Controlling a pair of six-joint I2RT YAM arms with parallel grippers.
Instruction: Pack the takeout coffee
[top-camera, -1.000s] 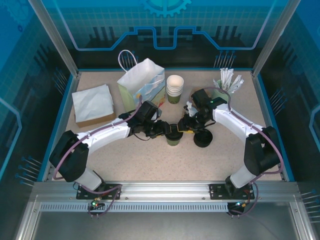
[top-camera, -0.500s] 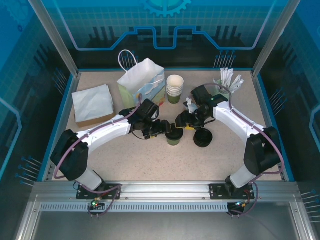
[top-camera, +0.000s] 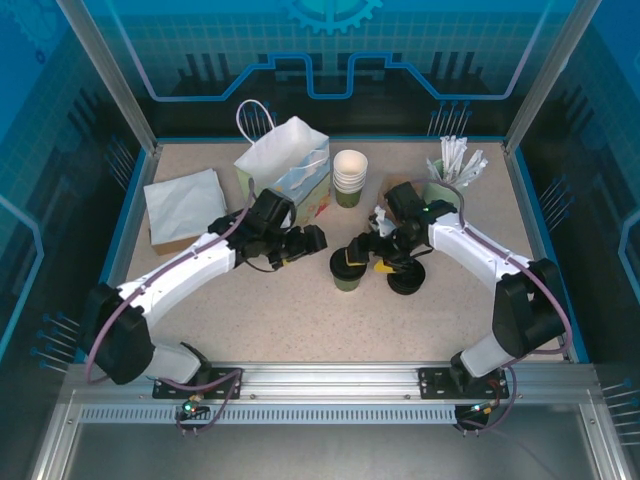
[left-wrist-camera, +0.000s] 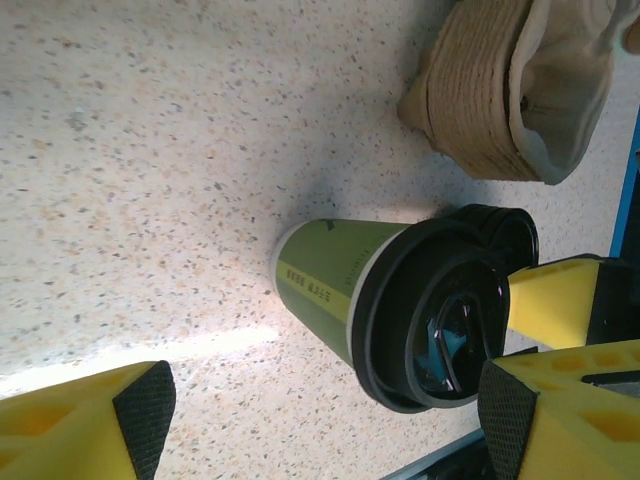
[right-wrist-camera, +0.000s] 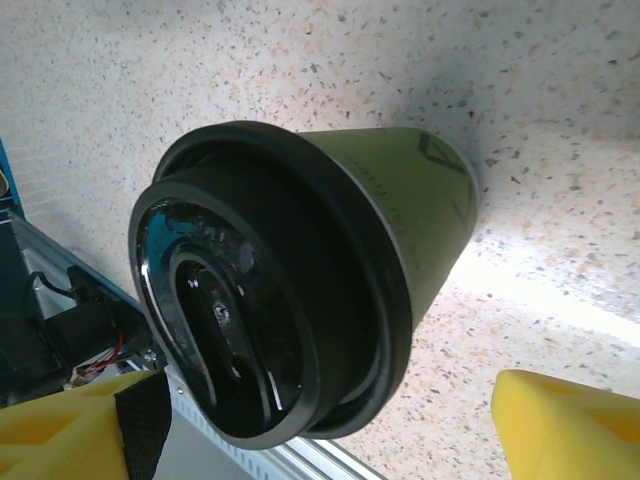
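The takeout coffee is a green paper cup (top-camera: 347, 279) with a black lid (top-camera: 346, 262), standing upright mid-table. My left gripper (top-camera: 313, 241) is open just left of the cup, apart from it. In the left wrist view the cup (left-wrist-camera: 325, 272) and lid (left-wrist-camera: 440, 310) lie ahead of the spread yellow fingers (left-wrist-camera: 80, 425). My right gripper (top-camera: 366, 252) is open close against the cup's right side. Seen by the right wrist, the lid (right-wrist-camera: 250, 330) sits between wide fingers (right-wrist-camera: 570, 420) without touching them. A white paper bag (top-camera: 285, 168) stands behind the left gripper.
A stack of cream cups (top-camera: 350, 175) stands beside the bag. A pile of black lids (top-camera: 406, 279) lies right of the coffee. Napkins (top-camera: 185, 207) sit at the far left, and a holder of stirrers (top-camera: 452, 165) at the back right.
Both grippers have opened and let go of the lidded cup. The left arm has drawn back to the left; the right gripper stays beside the cup.
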